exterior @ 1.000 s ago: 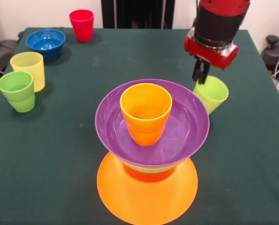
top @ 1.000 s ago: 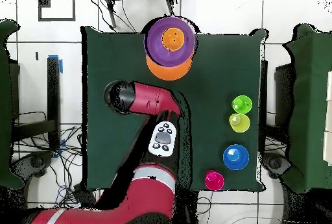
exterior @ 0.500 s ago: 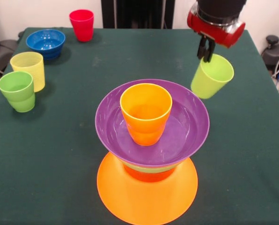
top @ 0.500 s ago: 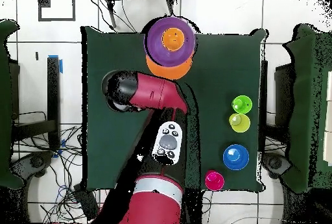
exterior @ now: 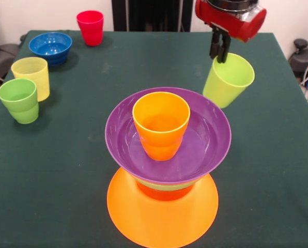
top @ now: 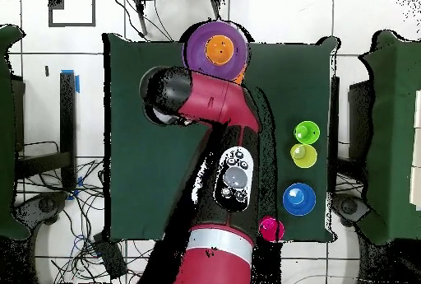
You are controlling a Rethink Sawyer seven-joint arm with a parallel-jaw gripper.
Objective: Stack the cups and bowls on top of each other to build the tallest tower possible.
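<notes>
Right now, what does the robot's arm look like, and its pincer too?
The arm is thick and round, mostly shiny red with black sections. From above, one black part carries a light grey panel of round buttons. At its tip sits a red collar, and under that the pincer: two thin dark fingers, side by side, small beside the chunky arm.

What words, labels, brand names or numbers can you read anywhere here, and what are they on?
None can be read: the cups, the bowls, the tablecloth and the gripper holding the lime green cup show no lettering.
The arm's button panel has markings too small to read.
</notes>
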